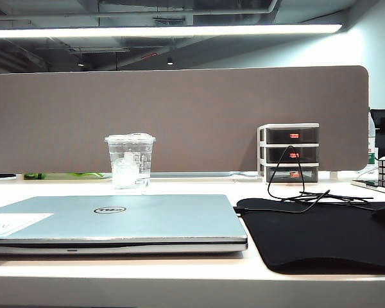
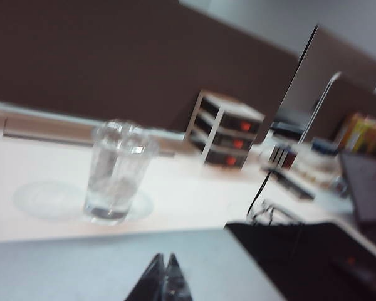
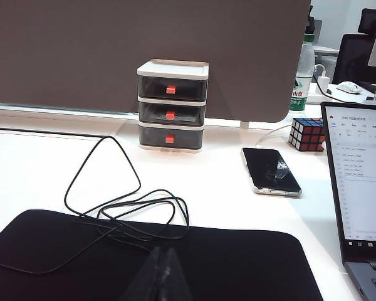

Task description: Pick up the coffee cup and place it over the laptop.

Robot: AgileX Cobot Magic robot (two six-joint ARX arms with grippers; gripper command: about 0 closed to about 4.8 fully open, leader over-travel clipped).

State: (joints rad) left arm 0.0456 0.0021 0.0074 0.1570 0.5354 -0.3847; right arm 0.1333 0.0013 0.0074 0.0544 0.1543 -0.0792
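Nearest, the left gripper (image 2: 165, 276) hangs just short of the closed, thin silver-grey laptop (image 1: 115, 221) with jaws clenched on nothing, its wrist view tilted toward the cup, presumably to line up an approach. Beside it, the right gripper (image 3: 160, 273) hovers idle just short of the black fabric mat (image 3: 175, 257), jaws likewise closed and empty. Beyond the laptop's far edge, the clear plastic lidded coffee cup (image 1: 129, 160) of ice stands upright on the white table (image 1: 199, 186), untouched. Farthest, a small white three-drawer organiser (image 1: 289, 153) backs against the brown partition (image 1: 179, 109).
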